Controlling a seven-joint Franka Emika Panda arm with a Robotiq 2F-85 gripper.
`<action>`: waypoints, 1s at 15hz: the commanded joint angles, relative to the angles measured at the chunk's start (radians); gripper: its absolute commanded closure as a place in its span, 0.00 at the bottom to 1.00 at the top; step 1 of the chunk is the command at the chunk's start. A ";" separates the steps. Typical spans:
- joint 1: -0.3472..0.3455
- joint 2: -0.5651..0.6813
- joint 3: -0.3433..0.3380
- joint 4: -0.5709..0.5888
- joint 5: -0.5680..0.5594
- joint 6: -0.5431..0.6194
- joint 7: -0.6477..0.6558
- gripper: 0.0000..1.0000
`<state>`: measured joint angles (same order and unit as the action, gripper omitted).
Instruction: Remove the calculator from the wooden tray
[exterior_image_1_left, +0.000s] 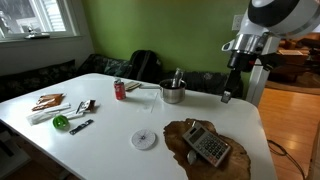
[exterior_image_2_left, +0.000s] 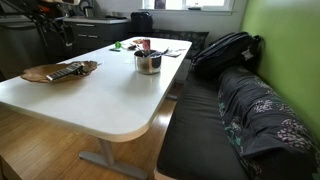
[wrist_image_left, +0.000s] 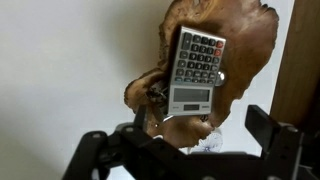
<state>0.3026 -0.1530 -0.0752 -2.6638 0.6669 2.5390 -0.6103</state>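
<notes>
The grey calculator lies flat on the dark wooden tray at the table's near right end. Both also show in an exterior view, the calculator on the tray. In the wrist view the calculator lies keys up in the middle of the tray, with a small dark metallic tool beside it. My gripper hangs high above the table, beyond the tray and well clear of it. In the wrist view its fingers stand wide apart and empty.
A white round disc lies left of the tray. A metal pot, a red can, a green object and small tools lie farther along the table. A bench with a black backpack runs along the table.
</notes>
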 joint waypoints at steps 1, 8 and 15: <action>-0.048 0.016 0.047 0.014 0.010 -0.006 -0.006 0.00; -0.064 0.157 0.096 0.105 0.084 -0.027 -0.034 0.00; -0.136 0.169 0.130 0.139 0.099 -0.101 -0.018 0.00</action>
<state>0.2041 0.0177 0.0186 -2.5255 0.7698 2.4398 -0.6310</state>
